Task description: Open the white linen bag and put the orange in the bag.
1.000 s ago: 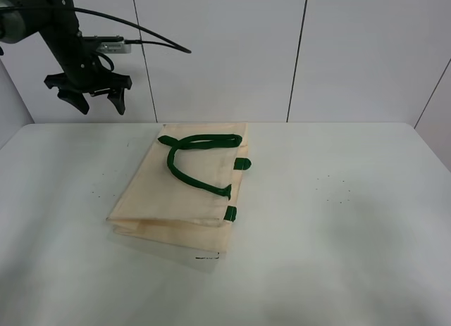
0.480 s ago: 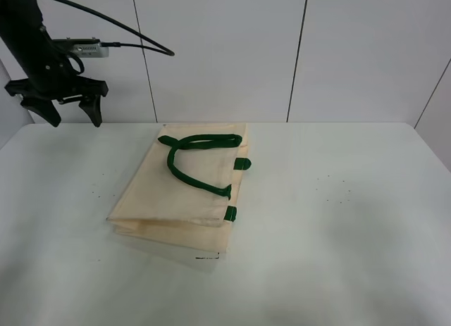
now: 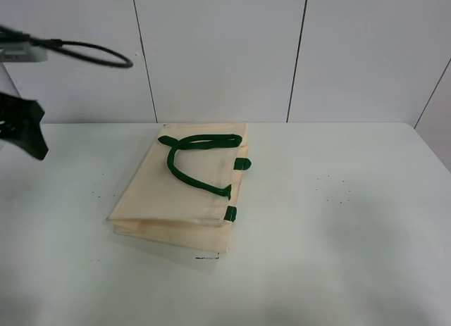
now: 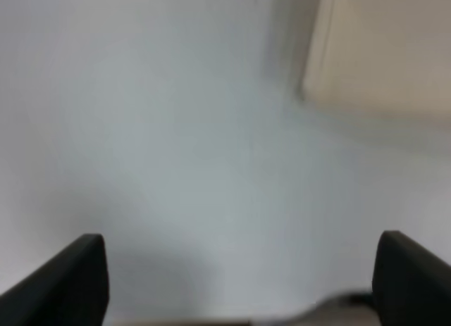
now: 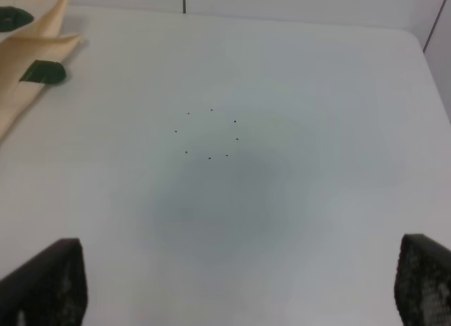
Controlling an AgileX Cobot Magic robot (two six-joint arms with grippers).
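The white linen bag (image 3: pixel 183 189) lies flat and closed on the white table (image 3: pixel 338 255), left of the middle, with its dark green handles (image 3: pixel 194 157) on top. The orange is out of view in every frame. My left gripper (image 4: pixel 239 270) is open and empty, its fingers (image 4: pixel 70 277) wide apart over bare table, with a blurred corner of the bag (image 4: pixel 384 51) beyond it. In the exterior view only one of its dark fingers (image 3: pixel 29 132) shows at the left edge. My right gripper (image 5: pixel 239 284) is open and empty over bare table, with the bag's edge (image 5: pixel 28 51) off to one side.
A white panelled wall (image 3: pixel 225 51) stands behind the table's far edge. A black cable (image 3: pixel 91 50) loops from the left arm. Small dark specks (image 3: pixel 335 189) mark the table right of the bag; they also show in the right wrist view (image 5: pixel 211 136).
My left arm has swung left and up from the back left, and is now mostly out of the exterior view. The bag has not moved.
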